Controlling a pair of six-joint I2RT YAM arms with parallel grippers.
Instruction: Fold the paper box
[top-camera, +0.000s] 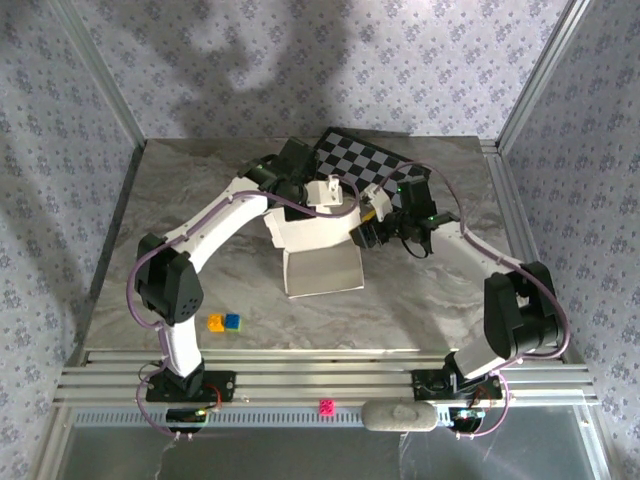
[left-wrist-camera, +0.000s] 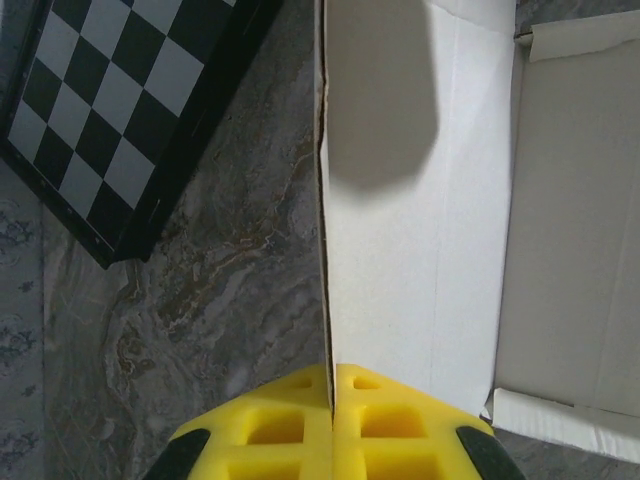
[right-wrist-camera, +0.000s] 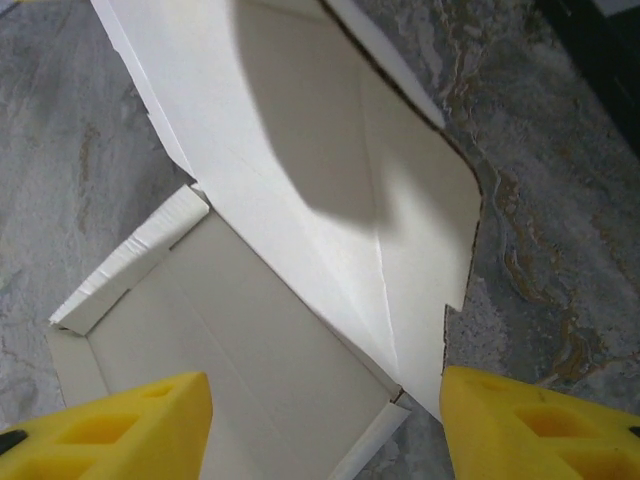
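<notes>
**Bring the tall panel over without buckling it**

Top external: the paper box sits at the centre of the table. Its shallow tray opens toward 6 o'clock, and a tall panel stands along the tray's 12 o'clock side. The left gripper meets the top of that panel from 11 o'clock. The right gripper hangs at the box's 3 o'clock side. The chessboard lies just behind, toward 1 o'clock.

Left wrist: the left gripper is pinched onto the panel's thin edge, which runs to 12 o'clock from between the yellow pads. With so little card held, the sound move is probably to swing along the crease rather than pull, or the card may slip or bend.

Right wrist: the right gripper is spread wide with nothing in it, pads at 7 and 5 o'clock, above the tray's corner. It could usefully steady the tray while the panel folds, taking care not to crush the short side wall at 9 o'clock.
</notes>
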